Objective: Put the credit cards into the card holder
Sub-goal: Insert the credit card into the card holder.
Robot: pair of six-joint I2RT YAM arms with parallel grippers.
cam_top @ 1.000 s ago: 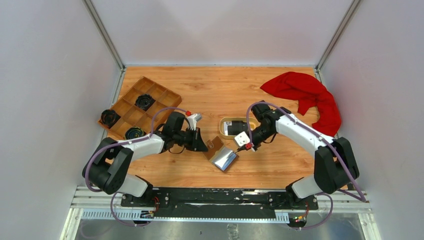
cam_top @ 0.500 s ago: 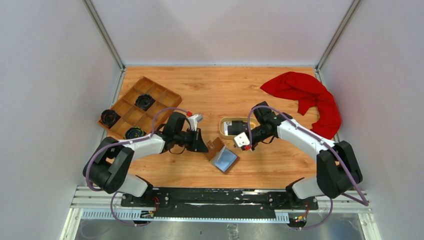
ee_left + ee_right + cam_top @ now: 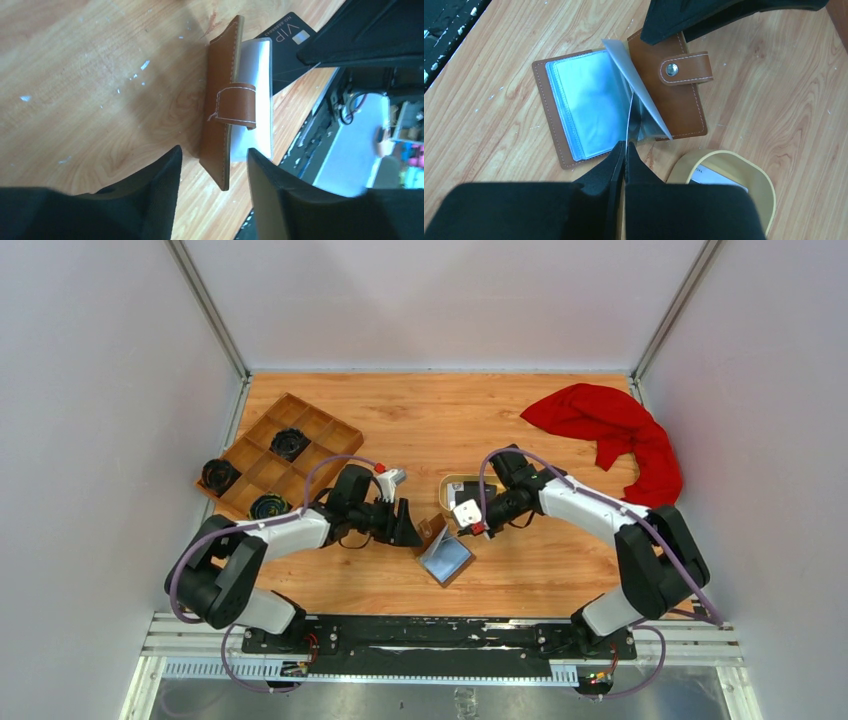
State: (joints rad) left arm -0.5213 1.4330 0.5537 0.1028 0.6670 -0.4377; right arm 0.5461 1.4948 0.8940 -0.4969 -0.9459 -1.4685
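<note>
Right wrist view is showing the card holder point(image 3: 589, 105) lying open on the tabletop point(image 3: 774, 100) at the dish's point(image 3: 764, 185) 10 o'clock, right tool point(image 3: 624, 150) clenching a black card at its lifted sleeve point(image 3: 639, 90), left tool point(image 3: 212, 165) released astride it, so any tug is risking dragging the unpinned holder.

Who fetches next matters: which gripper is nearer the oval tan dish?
Right: right gripper is beside the oval tan dish; left gripper is beyond the brown leather card holder.
</note>
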